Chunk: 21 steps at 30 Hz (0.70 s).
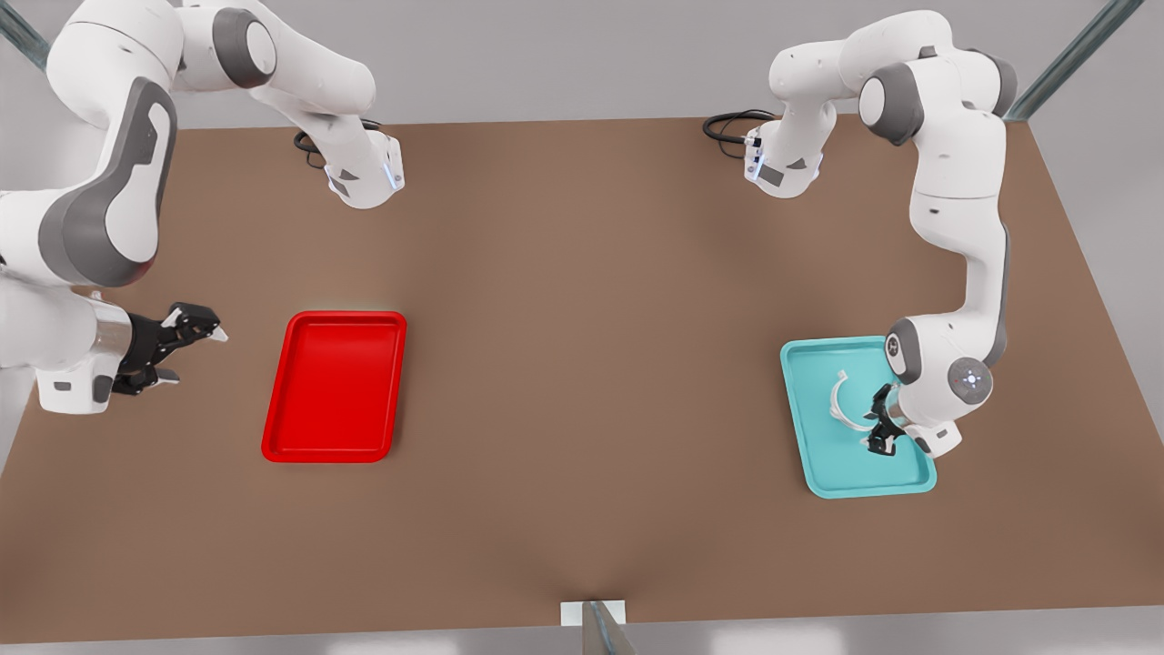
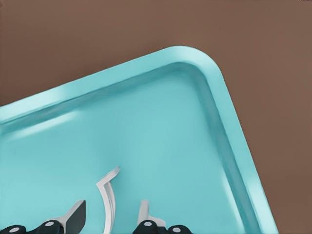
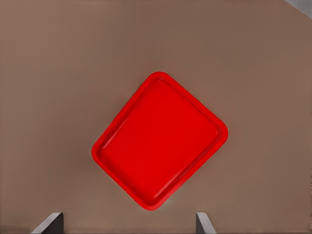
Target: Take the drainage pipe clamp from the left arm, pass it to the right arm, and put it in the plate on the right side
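The white drainage pipe clamp [image 1: 841,400] lies in a teal tray [image 1: 850,468] at the front view's right. My left gripper [image 1: 880,428] hangs low over that tray, open. In the left wrist view the clamp [image 2: 108,195] runs between the two fingertips [image 2: 73,215], which stand apart on either side of its arc with gaps showing. The red plate [image 1: 335,387] lies at the front view's left with nothing in it. My right gripper [image 1: 195,357] waits open beside it, and its wrist view looks down on the plate [image 3: 158,141].
The teal tray [image 2: 146,126] has a raised rim close to my left gripper. Brown table [image 1: 582,364] stretches wide between the two trays. Both arm bases and black cables [image 1: 727,127] sit at the table's far edge.
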Each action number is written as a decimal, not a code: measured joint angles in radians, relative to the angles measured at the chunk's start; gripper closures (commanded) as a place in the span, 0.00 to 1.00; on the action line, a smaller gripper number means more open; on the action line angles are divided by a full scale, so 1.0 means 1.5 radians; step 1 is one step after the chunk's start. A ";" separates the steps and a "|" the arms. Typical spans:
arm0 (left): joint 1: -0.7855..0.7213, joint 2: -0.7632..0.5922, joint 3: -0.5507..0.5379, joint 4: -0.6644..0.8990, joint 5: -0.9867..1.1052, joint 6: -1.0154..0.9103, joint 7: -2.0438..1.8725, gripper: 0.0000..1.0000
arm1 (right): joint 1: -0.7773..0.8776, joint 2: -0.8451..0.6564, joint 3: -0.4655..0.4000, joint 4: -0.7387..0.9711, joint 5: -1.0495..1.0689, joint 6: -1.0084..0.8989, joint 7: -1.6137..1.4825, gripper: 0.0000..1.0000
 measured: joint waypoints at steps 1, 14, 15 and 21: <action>0.000 0.002 0.000 0.000 0.000 0.000 -0.006 0.38 | 0.007 -0.003 0.000 0.002 -0.006 -0.003 0.010 0.00; 0.002 0.018 -0.001 0.004 0.000 0.004 -0.058 0.49 | -0.004 -0.001 -0.008 0.004 -0.014 -0.016 0.099 0.00; 0.002 0.019 -0.001 0.005 0.000 0.004 -0.061 0.52 | -0.034 0.011 -0.010 0.004 0.002 -0.015 0.097 0.00; 0.002 0.023 -0.001 0.005 0.000 0.006 -0.074 0.60 | -0.159 0.101 -0.013 0.024 0.142 0.008 0.045 0.00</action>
